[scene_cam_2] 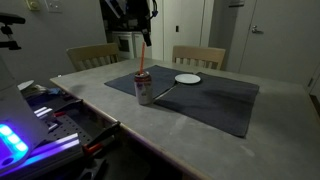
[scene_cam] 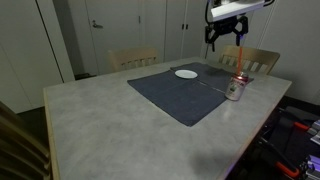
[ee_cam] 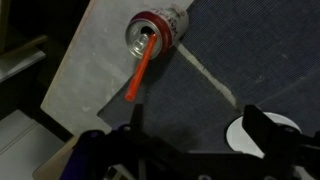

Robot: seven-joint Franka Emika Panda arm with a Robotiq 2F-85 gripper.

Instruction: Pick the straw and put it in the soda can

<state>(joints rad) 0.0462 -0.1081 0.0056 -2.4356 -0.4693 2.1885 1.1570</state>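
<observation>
Straw (ee_cam: 141,72) sits tilted in mouth of soda can (ee_cam: 160,30), free end leaning out past rim. Gripper (ee_cam: 195,135) hangs above can, fingers apart, empty. Likely best: lift straight up, clear of straw tip, no nudging can.

straw (ee_cam: 141,70) lower end hidden inside soda can (ee_cam: 165,24)
</observation>
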